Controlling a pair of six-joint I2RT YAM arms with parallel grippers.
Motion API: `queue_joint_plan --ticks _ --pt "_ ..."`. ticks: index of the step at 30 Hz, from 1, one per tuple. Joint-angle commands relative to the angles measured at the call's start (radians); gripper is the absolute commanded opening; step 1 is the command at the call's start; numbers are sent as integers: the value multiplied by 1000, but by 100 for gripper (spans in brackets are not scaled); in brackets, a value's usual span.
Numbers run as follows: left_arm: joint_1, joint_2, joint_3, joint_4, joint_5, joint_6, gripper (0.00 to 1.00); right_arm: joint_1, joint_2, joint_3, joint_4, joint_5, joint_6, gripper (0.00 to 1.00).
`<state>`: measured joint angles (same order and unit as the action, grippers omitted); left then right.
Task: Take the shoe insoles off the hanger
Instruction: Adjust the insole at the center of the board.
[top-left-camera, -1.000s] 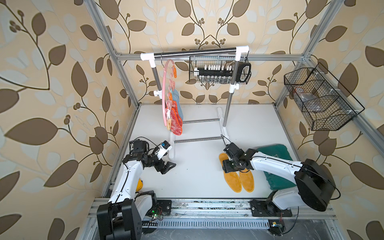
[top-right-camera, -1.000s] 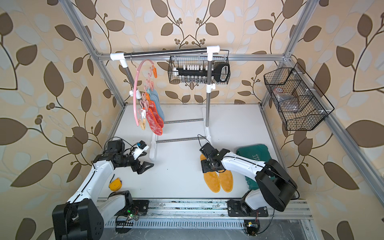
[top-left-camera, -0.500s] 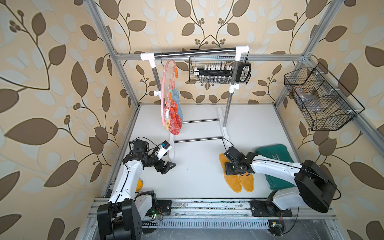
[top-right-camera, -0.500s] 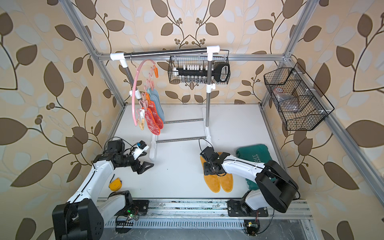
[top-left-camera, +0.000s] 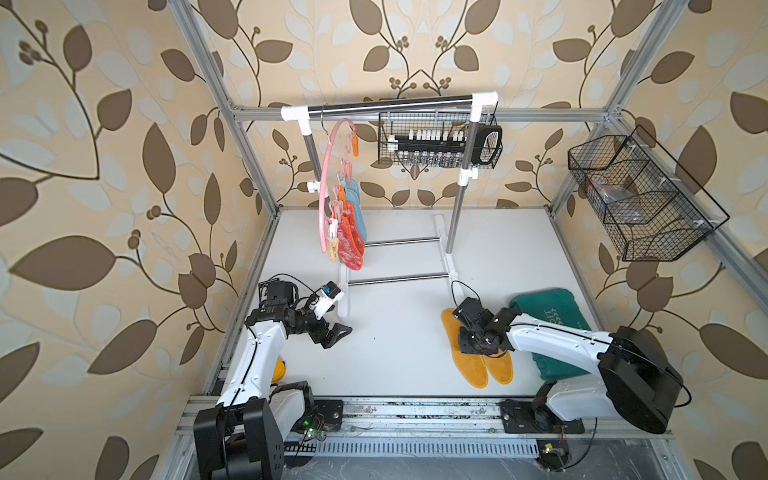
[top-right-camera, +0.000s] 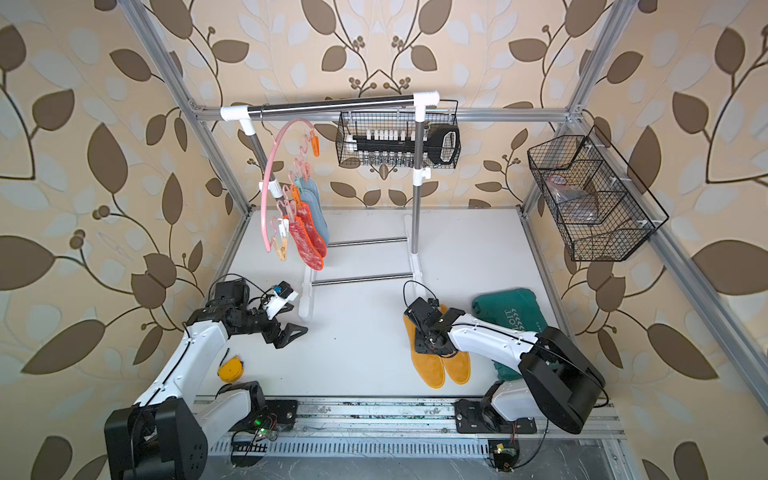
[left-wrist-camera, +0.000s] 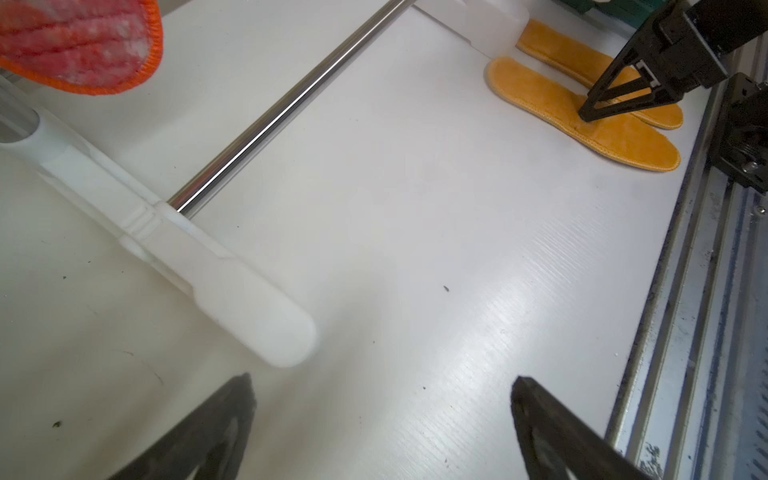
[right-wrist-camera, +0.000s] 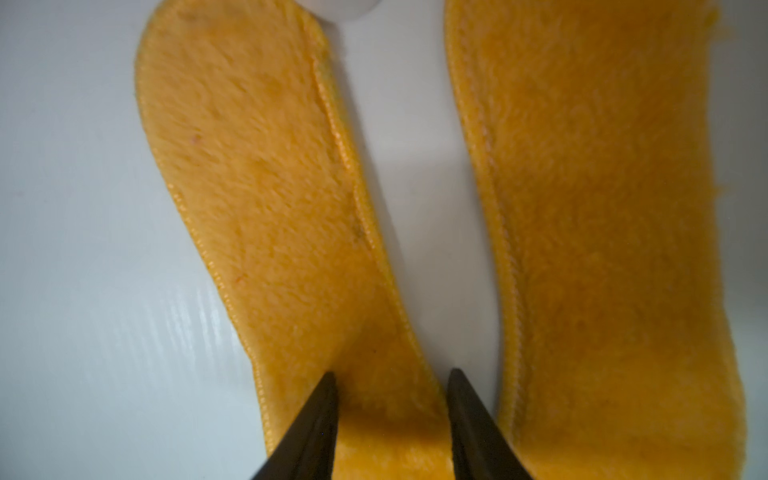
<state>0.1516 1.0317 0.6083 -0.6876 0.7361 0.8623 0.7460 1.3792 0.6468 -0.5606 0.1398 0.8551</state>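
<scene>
Item: orange-yellow insoles (top-left-camera: 473, 370), pair, lying flat on the table (top-left-camera: 395, 324), off the hanger (top-left-camera: 321, 208). Your right gripper (right-wrist-camera: 392, 372), half-open, is pressing one, likely to square it up. Red-and-white insoles (top-left-camera: 351, 245) and grey-blue insoles (top-left-camera: 356, 195) are hanging clipped. Your left gripper (left-wrist-camera: 383, 378) is hovering wide, empty.

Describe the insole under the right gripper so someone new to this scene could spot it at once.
Start at the steel rack; in front of it, on the table, lies the green case. Beside the case lie the fuzzy orange-yellow insole and its twin: yours is the one farther from the case, with the right gripper's jaws set on its middle.
</scene>
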Motion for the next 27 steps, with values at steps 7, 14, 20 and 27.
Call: queue_joint_plan --ticks 7,14,20,27 --pt "9 -10 5 -24 39 17 99 5 42 -15 -82 66 111 33" --pt "9 -8 7 -24 39 17 99 18 22 25 -140 126 129 29" --pt "9 -1 11 -27 40 20 99 36 -39 71 -81 60 -20 59" --pt "9 -1 11 -29 41 21 99 35 135 172 -46 65 -158 75"
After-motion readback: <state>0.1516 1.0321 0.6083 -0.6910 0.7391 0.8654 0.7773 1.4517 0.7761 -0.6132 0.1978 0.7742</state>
